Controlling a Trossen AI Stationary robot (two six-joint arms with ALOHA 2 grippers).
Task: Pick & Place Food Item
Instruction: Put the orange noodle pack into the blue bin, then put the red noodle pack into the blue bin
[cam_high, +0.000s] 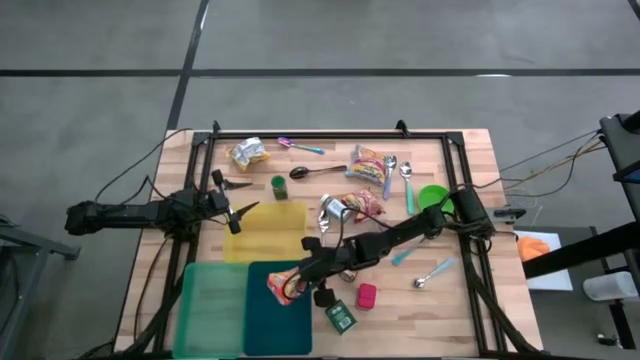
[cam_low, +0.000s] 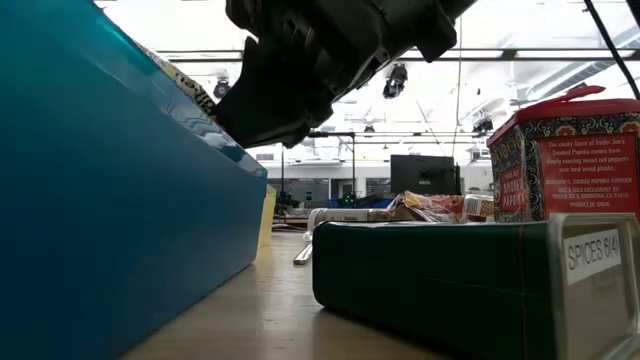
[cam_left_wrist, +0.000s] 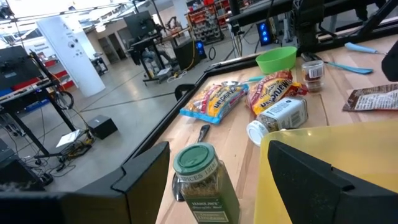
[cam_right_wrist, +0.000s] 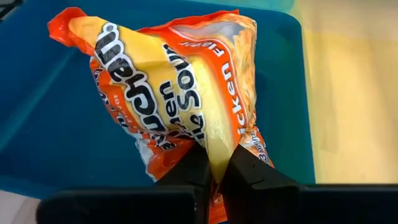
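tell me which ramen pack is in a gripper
The orange chicken ramen pack, pinched by the right gripper over the dark teal tray. The other two ramen packs lie untouched on the table, up by the spoons.

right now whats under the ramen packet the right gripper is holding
The dark teal tray lies beneath the chicken ramen packet, which the right gripper pinches by one edge. The tray floor directly below the packet is covered, so anything there cannot be seen.

A wooden tabletop (cam_high: 470, 150) carries a yellow tray (cam_high: 270, 232), a green tray (cam_high: 212, 305) and a teal tray (cam_high: 268, 325) side by side, snack packets (cam_high: 368, 163), spoons (cam_high: 405, 175), a green bowl (cam_high: 433, 197), a spice jar (cam_high: 279, 186), a red tin (cam_high: 366, 296) and a green tin (cam_high: 340, 317).
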